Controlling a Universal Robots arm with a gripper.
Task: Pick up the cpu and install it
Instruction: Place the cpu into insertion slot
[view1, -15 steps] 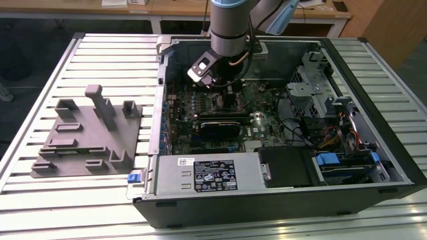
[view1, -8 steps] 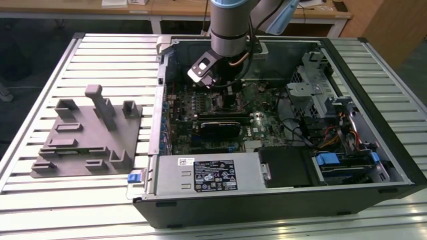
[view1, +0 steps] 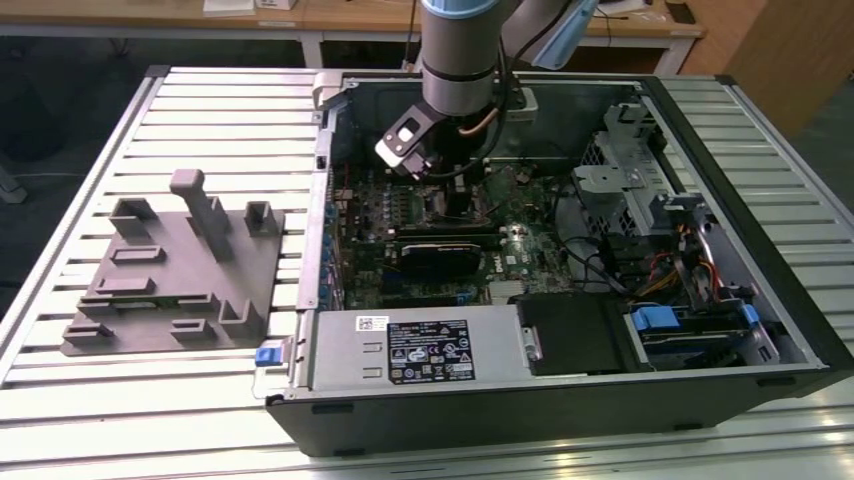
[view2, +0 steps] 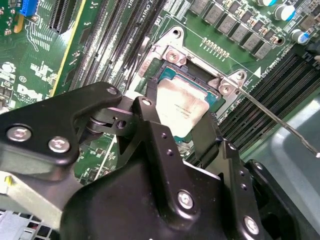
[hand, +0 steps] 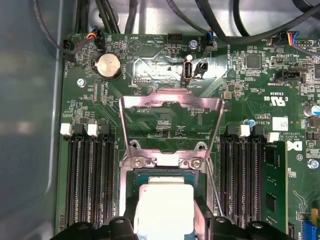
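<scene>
The black end effector (view2: 176, 122) is clenched on the small, square, silvery-grey cpu (view2: 184, 100), with a finger at each of two opposite edges. The cpu sits over the open metal socket frame (hand: 165, 162) on the green motherboard (hand: 260, 80).

The arm (view1: 461, 50) enters the exterior view from 12 o'clock and hangs almost vertical. In the second wrist view its gripper (view2: 179, 117) points downward, black fingers (view2: 150, 107) pressed against opposite edges of the cpu (view2: 182, 102).
</scene>
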